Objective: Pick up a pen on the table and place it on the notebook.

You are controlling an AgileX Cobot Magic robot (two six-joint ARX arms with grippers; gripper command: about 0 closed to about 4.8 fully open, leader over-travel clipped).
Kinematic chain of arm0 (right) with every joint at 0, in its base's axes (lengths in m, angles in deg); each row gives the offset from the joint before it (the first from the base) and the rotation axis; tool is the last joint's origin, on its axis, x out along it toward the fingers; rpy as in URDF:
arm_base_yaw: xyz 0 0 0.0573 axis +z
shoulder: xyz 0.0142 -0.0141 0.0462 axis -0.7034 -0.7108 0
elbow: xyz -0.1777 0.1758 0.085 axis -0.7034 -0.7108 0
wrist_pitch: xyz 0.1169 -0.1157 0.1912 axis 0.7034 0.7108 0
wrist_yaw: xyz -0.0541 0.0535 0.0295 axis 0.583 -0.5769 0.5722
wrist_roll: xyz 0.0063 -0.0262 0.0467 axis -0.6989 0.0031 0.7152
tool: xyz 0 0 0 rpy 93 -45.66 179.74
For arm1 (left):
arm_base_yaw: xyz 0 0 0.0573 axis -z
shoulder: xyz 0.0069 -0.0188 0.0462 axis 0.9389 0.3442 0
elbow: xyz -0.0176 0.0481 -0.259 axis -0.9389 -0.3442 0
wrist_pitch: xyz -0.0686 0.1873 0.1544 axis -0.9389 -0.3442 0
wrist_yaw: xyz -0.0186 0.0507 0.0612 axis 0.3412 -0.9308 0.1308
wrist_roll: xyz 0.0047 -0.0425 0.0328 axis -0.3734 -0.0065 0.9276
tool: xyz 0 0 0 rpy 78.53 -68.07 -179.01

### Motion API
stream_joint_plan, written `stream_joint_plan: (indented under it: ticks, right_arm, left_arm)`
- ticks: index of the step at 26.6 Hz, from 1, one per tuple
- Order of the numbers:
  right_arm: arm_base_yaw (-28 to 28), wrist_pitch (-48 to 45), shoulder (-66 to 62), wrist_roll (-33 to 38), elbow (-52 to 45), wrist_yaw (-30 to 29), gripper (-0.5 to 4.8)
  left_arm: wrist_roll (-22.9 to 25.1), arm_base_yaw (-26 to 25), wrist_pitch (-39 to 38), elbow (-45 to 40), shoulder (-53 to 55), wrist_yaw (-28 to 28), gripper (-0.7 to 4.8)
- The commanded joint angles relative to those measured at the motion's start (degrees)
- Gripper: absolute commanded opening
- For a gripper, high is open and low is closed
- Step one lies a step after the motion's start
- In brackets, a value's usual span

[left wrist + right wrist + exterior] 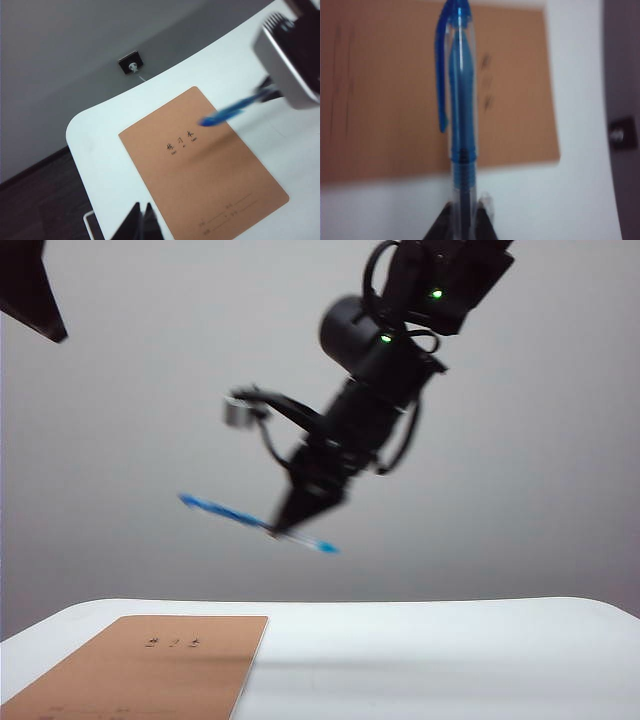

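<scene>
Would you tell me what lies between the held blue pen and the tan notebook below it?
Nothing: in the exterior view only open air separates the blue clear-barrelled pen, clamped in the right gripper, from the tan kraft notebook.

It looked like a bare lab or test room: a plain white table [450, 640] with rounded corners stood before a blank grey wall [130, 440], with a wall socket [131, 62] low beyond its far edge.

Soft even light, faint shadows on white table [450, 660], motion-blurred pen [460, 125], slight overall softness
</scene>
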Motion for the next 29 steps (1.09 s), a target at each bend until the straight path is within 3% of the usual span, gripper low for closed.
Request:
stream_joint_plan:
  ticks: [1,7,11,29]
  right_arm:
    - [2.1,-5.2,-5.4,14.1,7.4,-3.5,0.35]
    - [4.2,-2.8,-15.7,20.5,21.5,-3.6,0.35]
    - [4.2,10.2,-23.6,21.6,31.1,-2.2,0.34]
    - [7.7,13.2,-30.4,21.3,31.6,2.7,0.41]
  left_arm:
    - [-1.6,0.0,-1.6,0.2,-1.0,-0.5,-0.05]
    - [-1.5,0.0,-4.1,0.2,-1.2,-0.5,-0.05]
    - [0.1,0.0,-5.1,0.2,-1.2,-4.4,-0.05]
    - [0.4,0.0,-5.0,0.2,-1.2,-4.0,-0.05]
